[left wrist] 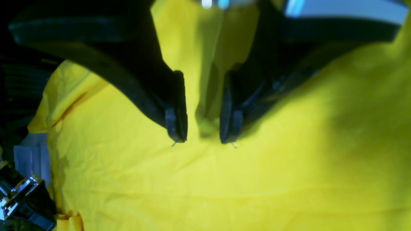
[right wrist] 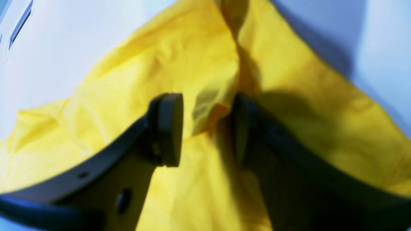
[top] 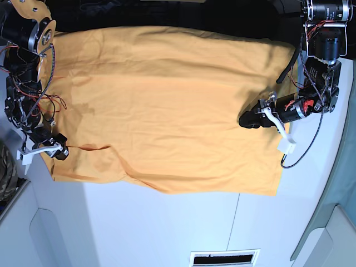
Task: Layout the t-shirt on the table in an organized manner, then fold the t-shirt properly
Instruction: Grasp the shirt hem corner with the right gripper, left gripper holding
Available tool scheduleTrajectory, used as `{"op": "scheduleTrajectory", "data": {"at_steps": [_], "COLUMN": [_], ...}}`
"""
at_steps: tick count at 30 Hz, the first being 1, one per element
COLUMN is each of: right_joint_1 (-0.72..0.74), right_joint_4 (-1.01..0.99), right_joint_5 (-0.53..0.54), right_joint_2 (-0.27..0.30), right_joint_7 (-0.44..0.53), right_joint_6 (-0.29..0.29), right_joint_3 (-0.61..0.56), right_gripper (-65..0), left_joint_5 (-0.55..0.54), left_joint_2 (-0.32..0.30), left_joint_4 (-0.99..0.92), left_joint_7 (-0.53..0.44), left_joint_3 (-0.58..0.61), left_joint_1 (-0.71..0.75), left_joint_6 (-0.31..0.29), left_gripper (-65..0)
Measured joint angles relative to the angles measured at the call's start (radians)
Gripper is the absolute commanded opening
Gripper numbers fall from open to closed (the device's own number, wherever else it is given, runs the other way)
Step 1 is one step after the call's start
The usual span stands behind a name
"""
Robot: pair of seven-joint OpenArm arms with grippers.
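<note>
The t-shirt (top: 167, 105) lies spread across the table (top: 167, 228). Left claw (left wrist: 203, 136) sits parted, pressing the cloth; right claw (right wrist: 205, 128) gapes around a raised pleat. Risk: 1 sideways drag bunches the flat cloth again.

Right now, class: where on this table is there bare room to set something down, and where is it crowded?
Bare table lies along the near side, between the t-shirt's near hem and the slotted vent. A narrower strip runs beside the left hand, at the shirt's edge. The middle is crowded: cloth covers it, and the right hand sits at the opposite edge.
</note>
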Motion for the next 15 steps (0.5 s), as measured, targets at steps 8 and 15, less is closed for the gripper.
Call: {"op": "scheduleTrajectory", "data": {"at_steps": [8, 15], "right_joint_1": [-0.006, -0.006], "right_joint_4": [0.000, 0.000], "right_joint_5": [-0.005, -0.005], "right_joint_2": [-0.014, -0.014], "right_joint_7": [0.039, 0.042], "right_joint_6": [0.000, 0.000], "right_joint_3": [0.000, 0.000], "right_gripper": [-56.6, -51.2], "left_joint_5": [-0.002, -0.012], "left_joint_2": [0.000, 0.000], "left_joint_4": [0.000, 0.000], "left_joint_7": [-0.003, -0.011], "left_joint_3": [0.000, 0.000], "left_joint_1": [0.008, 0.016], "left_joint_6": [0.000, 0.000], "left_gripper": [-42.6, -42.6]}}
